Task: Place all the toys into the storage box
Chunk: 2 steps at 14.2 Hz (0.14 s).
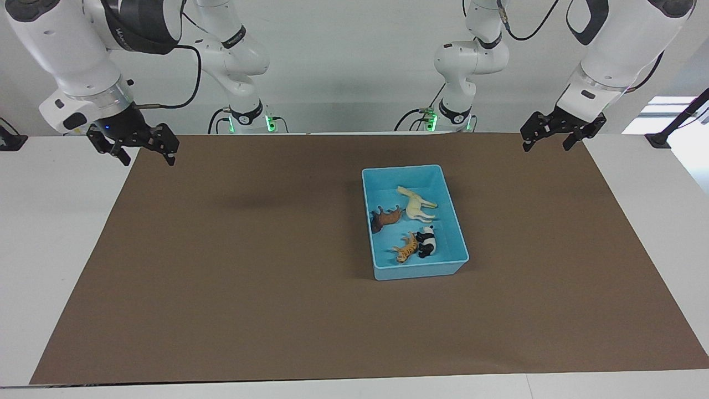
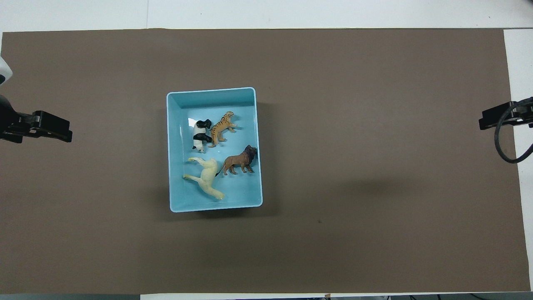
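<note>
No lettering I can read anywhere. The blue box [image 1: 414, 271] sits on the brown mat [image 1: 221, 277], long axis running away from the robots, toward the left arm's end of the surface. Inside lie the horse [image 1: 416, 204], lion [image 1: 386, 217], tiger [image 1: 406, 249] and panda [image 1: 426, 242]. Left tool [image 1: 551, 136] and right tool [image 1: 144, 149] hang released, empty, over the mat's ends.
</note>
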Tool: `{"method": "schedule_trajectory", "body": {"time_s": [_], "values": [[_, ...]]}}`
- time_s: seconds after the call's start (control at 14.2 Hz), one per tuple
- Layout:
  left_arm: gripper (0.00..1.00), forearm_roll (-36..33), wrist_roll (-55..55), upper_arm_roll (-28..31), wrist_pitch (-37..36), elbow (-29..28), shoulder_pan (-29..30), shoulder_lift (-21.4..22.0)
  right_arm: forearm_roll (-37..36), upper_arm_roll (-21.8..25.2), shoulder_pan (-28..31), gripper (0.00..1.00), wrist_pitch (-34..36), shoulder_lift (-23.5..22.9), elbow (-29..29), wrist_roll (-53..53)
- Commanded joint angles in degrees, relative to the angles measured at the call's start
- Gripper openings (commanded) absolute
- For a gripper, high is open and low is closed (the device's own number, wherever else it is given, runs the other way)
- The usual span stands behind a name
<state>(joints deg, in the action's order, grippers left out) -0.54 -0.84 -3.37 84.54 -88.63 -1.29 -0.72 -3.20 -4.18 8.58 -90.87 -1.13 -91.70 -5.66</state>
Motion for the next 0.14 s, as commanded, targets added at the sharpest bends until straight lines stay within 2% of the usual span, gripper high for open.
{"method": "schedule_trajectory", "body": {"time_s": [0.0, 0.07], "values": [[1.00, 0.5, 0.7, 0.5, -0.4, -0.5, -0.4, 0.8, -1.3, -0.5, 0.3, 1.00, 0.3, 1.6, -1.6, -1.8], [1.00, 0.5, 0.7, 0.5, -0.1, -0.5, -0.3, 0.8, -1.3, -0.5, 0.4, 1.00, 0.3, 1.6, -1.6, -1.7]]}}
